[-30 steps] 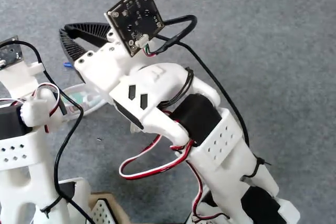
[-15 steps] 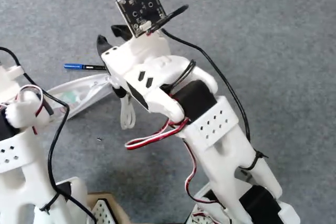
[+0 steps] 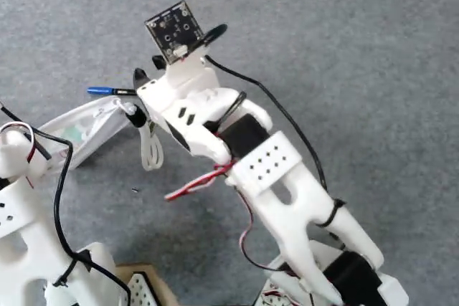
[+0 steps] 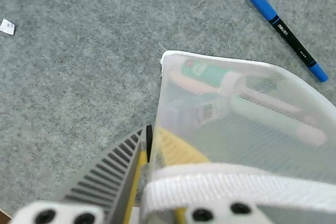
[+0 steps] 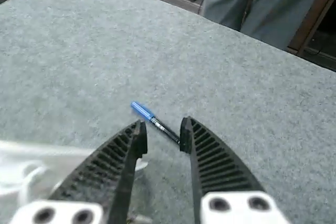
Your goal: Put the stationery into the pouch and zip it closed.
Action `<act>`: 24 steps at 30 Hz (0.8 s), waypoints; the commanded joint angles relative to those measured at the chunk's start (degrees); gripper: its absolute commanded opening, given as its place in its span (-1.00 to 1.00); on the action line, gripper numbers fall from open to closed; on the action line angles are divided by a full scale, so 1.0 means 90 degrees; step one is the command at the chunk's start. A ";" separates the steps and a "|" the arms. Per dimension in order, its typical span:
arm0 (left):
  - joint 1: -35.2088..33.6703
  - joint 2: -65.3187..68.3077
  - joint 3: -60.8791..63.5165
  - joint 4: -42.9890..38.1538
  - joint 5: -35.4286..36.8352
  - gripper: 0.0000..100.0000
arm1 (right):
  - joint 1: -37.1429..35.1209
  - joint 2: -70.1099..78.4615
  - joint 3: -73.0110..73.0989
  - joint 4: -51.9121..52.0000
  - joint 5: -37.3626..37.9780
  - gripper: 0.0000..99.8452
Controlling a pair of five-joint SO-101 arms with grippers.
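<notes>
**Grey felt table, one pen outside the pouch**

Grey felt table (image 3: 373,69) runs under both arms. In the high view the right arm (image 3: 272,170) rises from about 5 o'clock and leans across toward 10 o'clock. Its wrist is pitched down, so the right gripper (image 5: 163,129) hangs low over the felt. Its ribbed jaws are parted a little and hold nothing. The blue pen (image 5: 144,113) lies flat on the felt just beyond the fingertips, in line with the gap but not touching either one. From above, that pen (image 3: 107,91) sits at about 10 o'clock, just off the pouch's upper end.

The left arm (image 3: 21,198) stands at 8 o'clock. The left gripper (image 4: 151,148) is clamped on the near edge of the pouch (image 4: 247,135), with the mesh pinched between its two ribbed fingers. The translucent pouch (image 3: 86,127) stretches from that grip toward the right arm's wrist. A white loop strap (image 3: 150,152) hangs from its far end. A green-and-white tube (image 4: 210,74), a pale marker (image 4: 283,124) and something yellow (image 4: 176,153) show through the mesh.
</notes>
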 commanded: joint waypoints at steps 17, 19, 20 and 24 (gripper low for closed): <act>-0.0151 -0.0020 -0.0024 0.0049 0.0039 -0.94 | 0.0801 0.4029 -0.2701 0.0205 0.0049 -0.48; -0.0151 -0.0020 -0.0024 0.0059 0.0039 -0.94 | 0.0801 0.4557 -0.3189 0.0586 0.0215 -0.48; -0.0151 -0.0020 -0.0024 0.0059 0.0039 -0.94 | 0.0801 0.4840 -0.3473 0.0830 0.0391 -0.47; -0.0151 -0.0020 -0.0024 0.0059 0.0039 -0.94 | 0.0791 0.5963 -0.4811 0.1797 0.0645 -0.47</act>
